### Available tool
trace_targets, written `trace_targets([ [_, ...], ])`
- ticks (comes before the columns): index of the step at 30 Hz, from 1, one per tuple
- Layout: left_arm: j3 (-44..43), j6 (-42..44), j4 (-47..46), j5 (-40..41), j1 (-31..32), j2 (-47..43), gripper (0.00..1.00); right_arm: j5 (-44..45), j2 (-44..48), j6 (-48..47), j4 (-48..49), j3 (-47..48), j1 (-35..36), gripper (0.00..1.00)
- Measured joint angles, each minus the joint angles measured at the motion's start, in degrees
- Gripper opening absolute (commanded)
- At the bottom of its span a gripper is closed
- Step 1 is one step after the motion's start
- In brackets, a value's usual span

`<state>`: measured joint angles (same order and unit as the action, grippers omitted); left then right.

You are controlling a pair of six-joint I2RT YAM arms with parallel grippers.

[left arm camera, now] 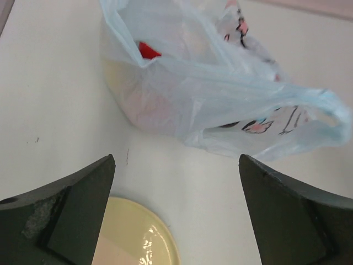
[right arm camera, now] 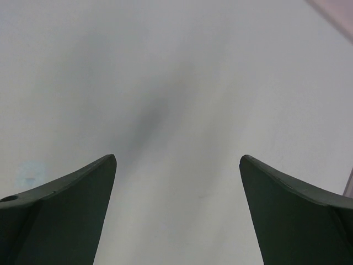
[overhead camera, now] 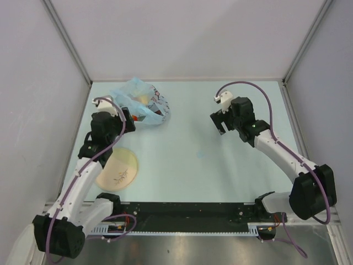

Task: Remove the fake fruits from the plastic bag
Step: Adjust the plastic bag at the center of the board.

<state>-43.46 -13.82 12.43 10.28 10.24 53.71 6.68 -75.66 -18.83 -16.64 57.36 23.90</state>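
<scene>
The crinkled light-blue plastic bag [overhead camera: 142,101] lies at the far left of the table; it fills the upper part of the left wrist view [left arm camera: 220,88]. Through its mouth I see a red fruit [left arm camera: 148,51], and a yellowish fruit [overhead camera: 144,99] shows from above. The other fruits are hidden inside. My left gripper [overhead camera: 131,117] is open and empty, hovering just in front of the bag [left arm camera: 176,165]. My right gripper [overhead camera: 219,122] is open and empty over bare table at the right [right arm camera: 177,165], far from the bag.
A round beige plate [overhead camera: 117,170] with a twig drawing lies near the left arm; its rim shows between the left fingers [left arm camera: 143,232]. Grey walls enclose the table on three sides. A black rail [overhead camera: 187,210] runs along the near edge.
</scene>
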Motion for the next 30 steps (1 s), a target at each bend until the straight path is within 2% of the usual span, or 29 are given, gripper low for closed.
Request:
trace_targets([
  [4,-7.8,-3.3,3.9,-1.7,-0.5,-0.2,1.00,-3.8,-2.5,-0.7,3.6,4.8,1.7,1.00],
  [8,-14.6,-6.6,5.5,-3.6,-0.9,0.5,0.98,-6.1,-9.3,1.0,7.7,14.0,4.4,0.98],
  [13,-12.6,-11.0,7.4,-7.6,-4.5,-0.7,0.88,-7.7,-16.1,4.4,12.2,20.4,8.3,0.95],
  [14,-11.6,-11.7,7.8,-8.5,-5.0,-1.0,0.83,-7.7,-17.5,5.4,12.4,21.7,8.9,0.95],
  [24,-6.9,-15.1,5.5,-16.5,-6.9,-1.6,0.73,-10.7,-27.2,10.8,14.5,34.8,13.1,0.90],
  [26,-6.9,-15.9,4.1,-19.9,-7.7,-1.3,0.70,-11.1,-29.8,11.8,14.3,38.7,13.7,0.90],
  [30,-6.5,-16.5,-4.2,-32.4,-8.4,1.1,0.62,-11.6,-32.5,12.8,14.3,40.8,14.7,0.90],
])
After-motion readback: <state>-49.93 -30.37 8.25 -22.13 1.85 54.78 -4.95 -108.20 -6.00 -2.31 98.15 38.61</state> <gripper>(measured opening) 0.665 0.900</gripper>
